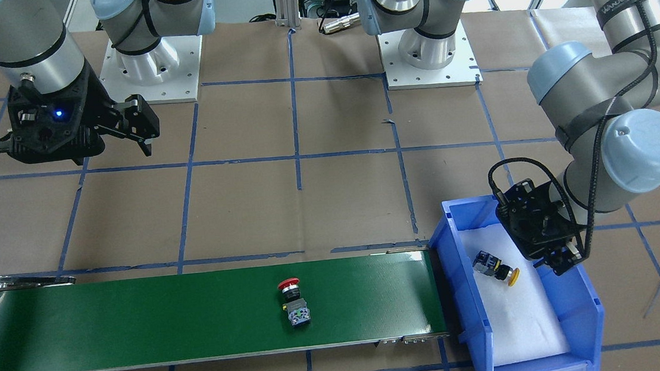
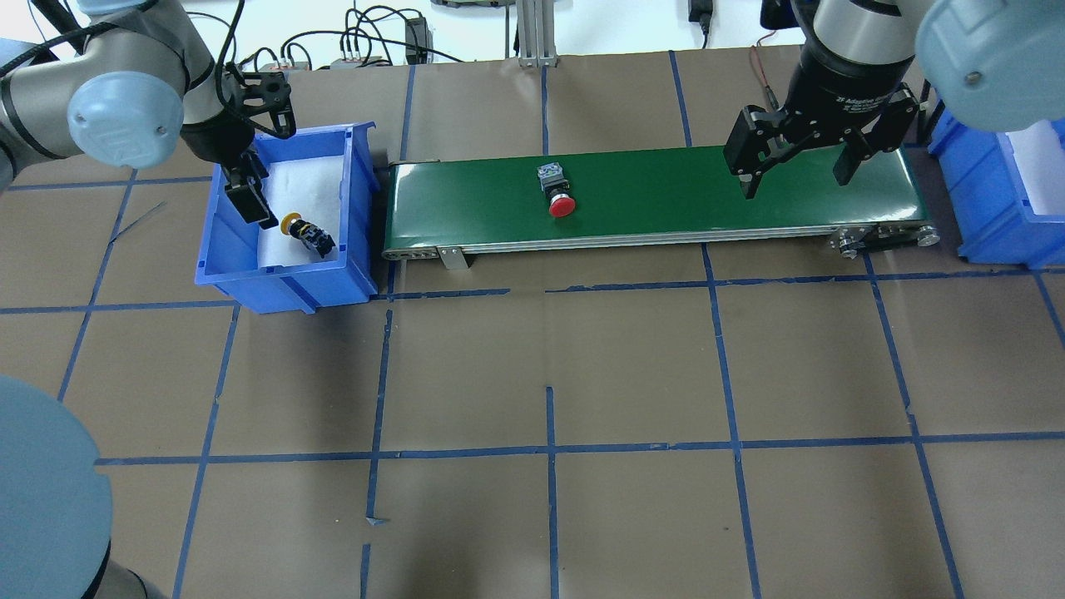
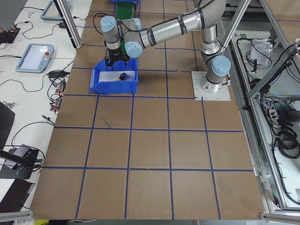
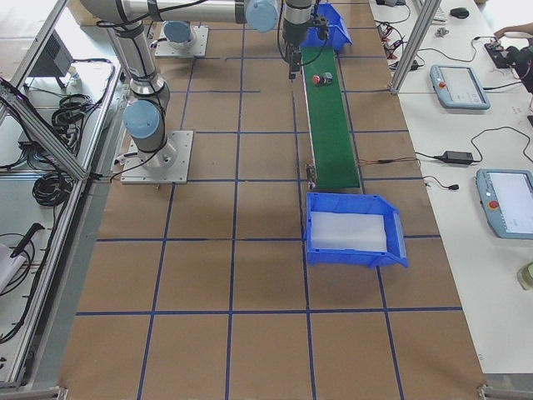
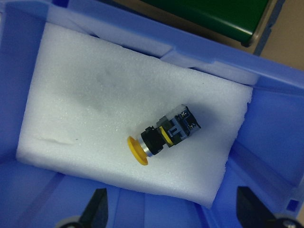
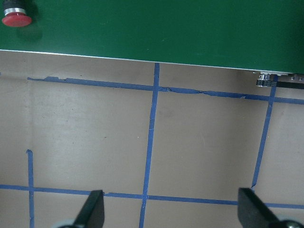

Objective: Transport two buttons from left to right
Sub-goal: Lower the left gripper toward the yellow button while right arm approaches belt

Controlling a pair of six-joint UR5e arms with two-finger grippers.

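Two buttons: yellow button point(image 5: 161, 137) laid sideways on white foam point(image 5: 95, 95) in left blue bin point(image 2: 287, 287); red button point(image 2: 556, 190) laid on green belt point(image 2: 666, 191), mid-length. White lettering on right end effector point(image 2: 795, 175) unreadable. Part of right blue bin point(image 2: 982, 233) cut off by frame edge. Spread wide and empty: left end effector point(image 5: 171, 211) above foam, right end effector raised beside belt. Surface point(image 2: 632, 366) covered with brown paper, blue-taped grid.

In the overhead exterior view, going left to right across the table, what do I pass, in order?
Left gripper → yellow button → red button → right gripper → blue bin at the right edge. The left bin and the conveyor overlap these, so they are left out.
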